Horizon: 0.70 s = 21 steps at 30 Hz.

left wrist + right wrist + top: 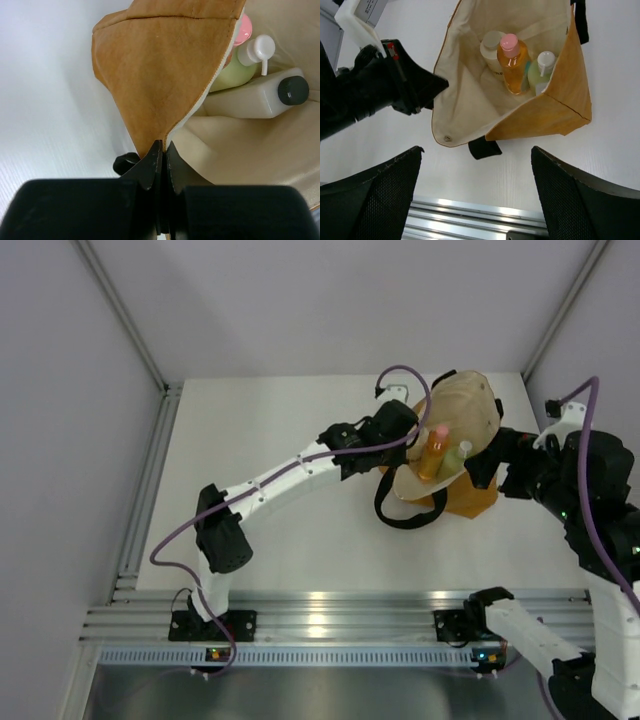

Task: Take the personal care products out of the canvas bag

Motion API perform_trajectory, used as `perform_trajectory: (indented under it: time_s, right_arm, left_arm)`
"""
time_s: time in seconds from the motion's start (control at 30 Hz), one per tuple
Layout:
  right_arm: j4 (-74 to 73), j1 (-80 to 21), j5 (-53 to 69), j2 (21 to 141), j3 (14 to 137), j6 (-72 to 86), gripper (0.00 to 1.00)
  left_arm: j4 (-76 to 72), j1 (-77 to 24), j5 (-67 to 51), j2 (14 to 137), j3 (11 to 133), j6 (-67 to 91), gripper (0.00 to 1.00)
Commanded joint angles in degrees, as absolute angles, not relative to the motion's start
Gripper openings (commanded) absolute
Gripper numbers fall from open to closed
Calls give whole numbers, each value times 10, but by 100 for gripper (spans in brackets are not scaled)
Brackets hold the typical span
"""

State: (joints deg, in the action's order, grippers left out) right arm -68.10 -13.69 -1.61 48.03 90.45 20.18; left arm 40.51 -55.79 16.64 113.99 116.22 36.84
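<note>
The canvas bag (470, 502) lies at the back right of the table with its mouth held open, cream lining showing. My left gripper (412, 440) is shut on the bag's rim (172, 131) and holds it up. Inside, the right wrist view shows the cream round jar (491, 46), the orange bottle with pink cap (512, 65) and the pale green bottle (540, 75). The left wrist view shows the white squarish bottle with dark cap (250, 97) lying beside the green bottle (232, 76). My right gripper (476, 150) is open and empty, just outside the bag's mouth.
A black loop handle (400, 512) hangs on the table in front of the bag. A metal rail (330, 615) runs along the near edge. The left arm (280, 480) stretches diagonally across the middle. Grey walls close in the left and back.
</note>
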Motion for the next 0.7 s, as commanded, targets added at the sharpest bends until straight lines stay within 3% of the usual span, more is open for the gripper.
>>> perform_trajectory:
  time_s: [0.0,0.37,0.43,0.67]
  right_arm:
    - [-593,-132,23,521,914,193,87]
    - [-505,-131,4,669,867,96,81]
    - [-496,-132,5,708,879,73,75]
    - [-409,-132,42,796,903,0,67]
  left_arm:
    - [398,-584,276,1082,1132,431,0]
    - [401,-588,334,1067,1119,505,0]
    - [400,-588,334,1069,1120,518,0]
    - [400,-586,316,1076,1119,554,0]
